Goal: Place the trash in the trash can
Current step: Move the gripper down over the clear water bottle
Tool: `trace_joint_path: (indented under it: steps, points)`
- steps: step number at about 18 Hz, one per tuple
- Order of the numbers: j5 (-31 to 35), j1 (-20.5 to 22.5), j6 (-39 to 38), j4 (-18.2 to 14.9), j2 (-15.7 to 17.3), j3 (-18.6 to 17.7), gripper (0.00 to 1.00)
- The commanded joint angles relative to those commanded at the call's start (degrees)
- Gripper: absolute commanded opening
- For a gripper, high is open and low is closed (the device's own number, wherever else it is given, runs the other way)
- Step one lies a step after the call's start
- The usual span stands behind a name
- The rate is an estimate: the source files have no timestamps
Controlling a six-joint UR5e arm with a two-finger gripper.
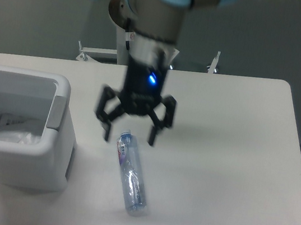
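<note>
Clear plastic bottle (pixel 130 173) next: we are hovering our gripper (pixel 130 133) over its capped end, fingers spread wide and empty.
We are seeing the bag (pixel 16 131) lying inside the trash can (pixel 49 148); we are judging that lowering astride the bottle, lying on the table (pixel 228 158), comes next.

We can read no text anywhere. The bottle (pixel 130 173) lying on the surface (pixel 228 158) carries a blue-purple label with red marks near its cap end, at 11 o'clock along its length, but the print is too small for us to make out. A small round red-and-white sign sticks to the white post (pixel 129 37) at 12 o'clock; its symbol is unclear to us. A blue light glows on the hand (pixel 130 136), blurred.
</note>
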Motion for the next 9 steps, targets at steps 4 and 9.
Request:
trace_joint_path:
  steps: [4, 9]
  points:
    - [1.2, -0.1, 0.7, 0.0, -4.7, 0.3, 1.00]
    - [3.6, -0.9, 2.3, 0.2, -10.6, 0.5, 1.00]
